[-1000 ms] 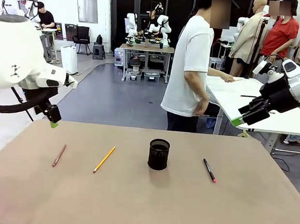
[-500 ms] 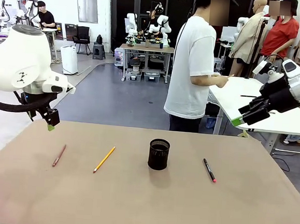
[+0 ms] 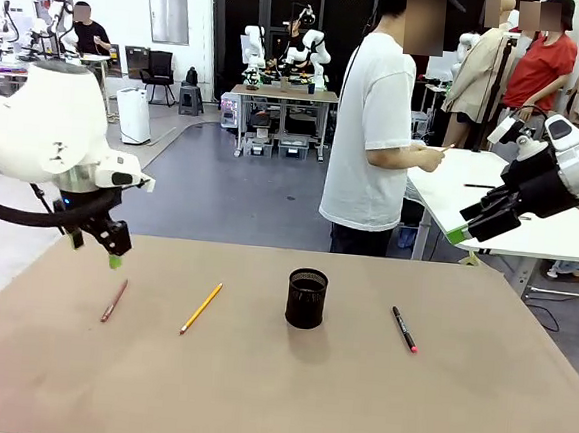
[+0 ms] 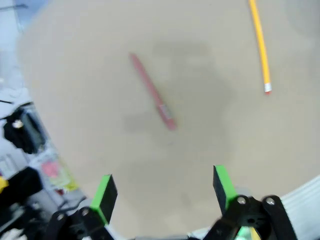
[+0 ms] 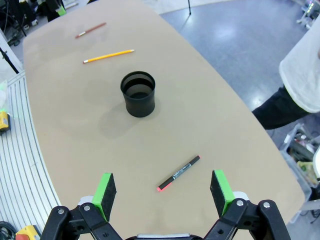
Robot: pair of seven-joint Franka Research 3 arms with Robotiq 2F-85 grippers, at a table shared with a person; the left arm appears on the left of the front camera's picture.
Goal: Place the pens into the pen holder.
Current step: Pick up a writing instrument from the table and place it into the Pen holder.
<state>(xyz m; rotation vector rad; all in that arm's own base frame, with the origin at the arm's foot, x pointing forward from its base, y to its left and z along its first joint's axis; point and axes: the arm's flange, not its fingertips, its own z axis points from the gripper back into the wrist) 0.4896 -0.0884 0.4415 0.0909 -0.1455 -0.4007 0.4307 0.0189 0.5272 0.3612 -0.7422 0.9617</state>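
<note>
Jaws spread and empty on my left gripper; the reddish-brown pen lies at twelve o'clock ahead of it, long axis running eleven to five. My left arm is nearest. In the front view, the pen holder stands at the pen's three o'clock.

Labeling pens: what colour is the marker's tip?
Red, on the black marker, clearest in the right wrist view.

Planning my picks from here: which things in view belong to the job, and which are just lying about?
Job: reddish-brown pen, yellow pencil, black marker, pen holder, all on the brown table.
Not the job: person in white T-shirt, white table behind.
</note>
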